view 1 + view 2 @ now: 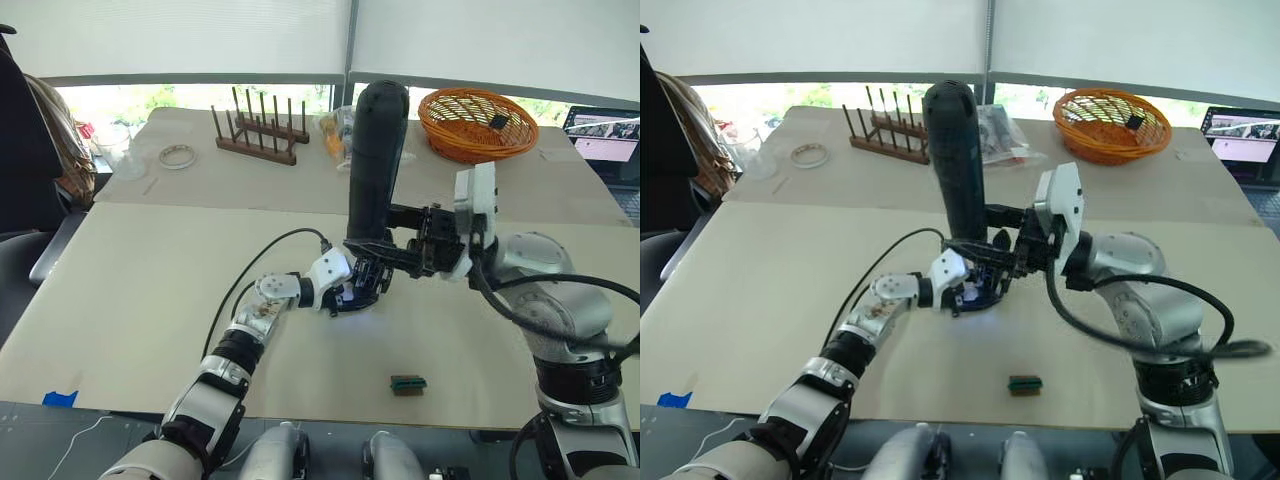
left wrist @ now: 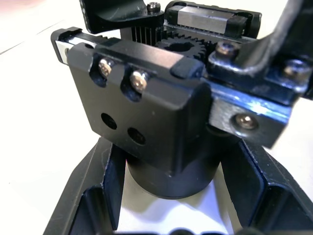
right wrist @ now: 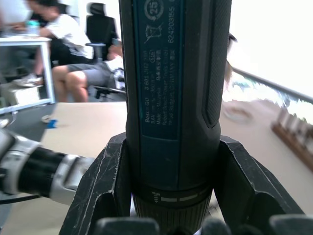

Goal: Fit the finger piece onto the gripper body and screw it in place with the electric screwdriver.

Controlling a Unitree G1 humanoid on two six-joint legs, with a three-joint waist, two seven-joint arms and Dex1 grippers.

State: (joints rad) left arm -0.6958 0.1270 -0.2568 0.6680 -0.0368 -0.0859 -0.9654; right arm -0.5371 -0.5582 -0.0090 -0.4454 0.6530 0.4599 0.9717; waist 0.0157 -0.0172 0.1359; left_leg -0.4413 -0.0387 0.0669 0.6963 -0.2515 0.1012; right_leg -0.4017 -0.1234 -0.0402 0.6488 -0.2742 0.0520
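The gripper body (image 2: 142, 103), a squat black mechanism with a round base, gears and screws, stands mid-table (image 1: 362, 290). My left gripper (image 1: 350, 297) is shut on its base, one finger (image 2: 93, 196) on each side. The electric screwdriver (image 1: 375, 170), a thick black cylinder, stands upright with its lower end straight over the body. My right gripper (image 1: 395, 252) is shut on its lower barrel (image 3: 173, 98). The metal bit is hidden behind the fingers. I cannot tell the finger piece apart from the body.
A small green-and-black block (image 1: 408, 384) lies near the front edge. At the back stand an orange basket (image 1: 478, 122), a wooden peg rack (image 1: 260, 135) and a tape roll (image 1: 178, 156). A laptop (image 1: 605, 135) sits far right. Seated people (image 3: 73, 49) are beyond the table.
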